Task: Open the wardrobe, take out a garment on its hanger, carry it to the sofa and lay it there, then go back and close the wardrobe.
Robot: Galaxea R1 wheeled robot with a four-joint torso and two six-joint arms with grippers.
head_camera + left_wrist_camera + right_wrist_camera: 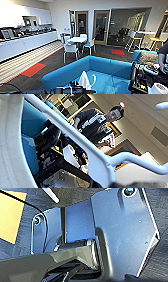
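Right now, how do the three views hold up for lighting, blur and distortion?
Head view: unevenly lit room, wide-angle bending at the edges, soft throughout; the sofa and the white garment read clearly. Left wrist view: the pale hanger looms close and blurred, with a person behind under ceiling glare. Right wrist view: dark robot parts in shadow, floor blurred.

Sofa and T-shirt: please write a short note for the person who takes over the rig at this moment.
Left claw: the hanger shows large at the left wrist; the claw most likely grips it.
Right claw: state cannot be told.
T-shirt: white, low in the head view, over the sofa seat; most likely still held.
A person stands at the right.
Done: T-shirt is at the sofa.
Left: lay it there, then close the wardrobe.
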